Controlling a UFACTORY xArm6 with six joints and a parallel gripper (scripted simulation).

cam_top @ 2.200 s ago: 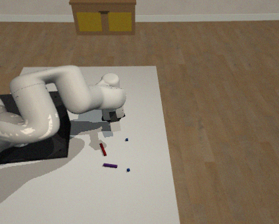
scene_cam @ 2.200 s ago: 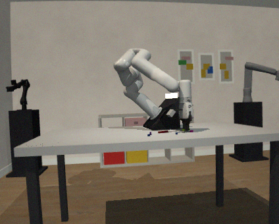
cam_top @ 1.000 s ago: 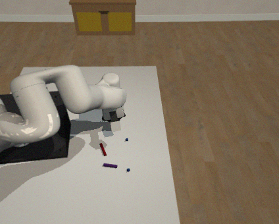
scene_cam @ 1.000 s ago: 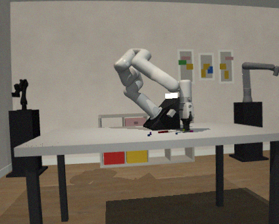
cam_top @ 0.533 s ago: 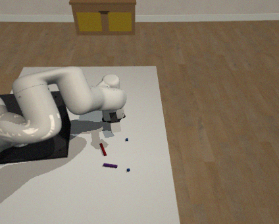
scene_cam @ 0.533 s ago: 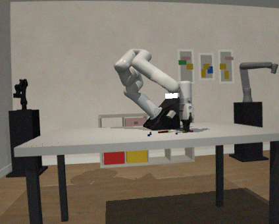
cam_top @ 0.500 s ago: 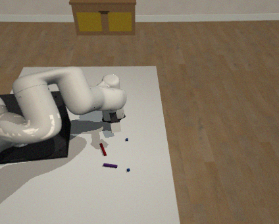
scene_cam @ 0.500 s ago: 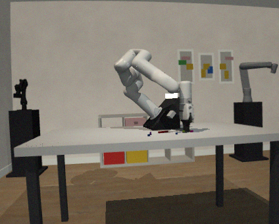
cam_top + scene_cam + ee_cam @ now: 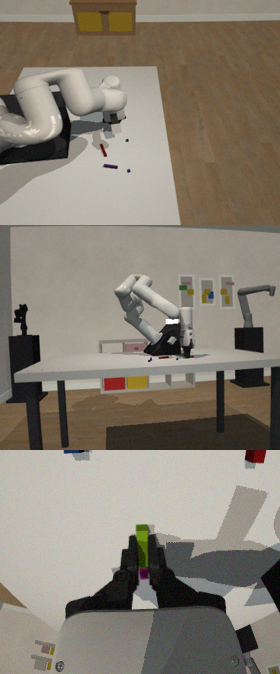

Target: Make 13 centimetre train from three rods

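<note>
Gripper (image 9: 143,573) fingers are clamped on a lime rod, low over the white tabletop (image 9: 142,198), with a small magenta rod just under the lime. Relative to the red rod (image 9: 104,149), the purple rod (image 9: 110,166) lies just nearer the camera in the top view, apart from it, and two blue rods (image 9: 127,140) (image 9: 129,171) sit to its right.

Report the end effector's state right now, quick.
End effector: shut on the lime rod, held between its fingers low over the table; a small magenta piece shows just under the lime.
</note>
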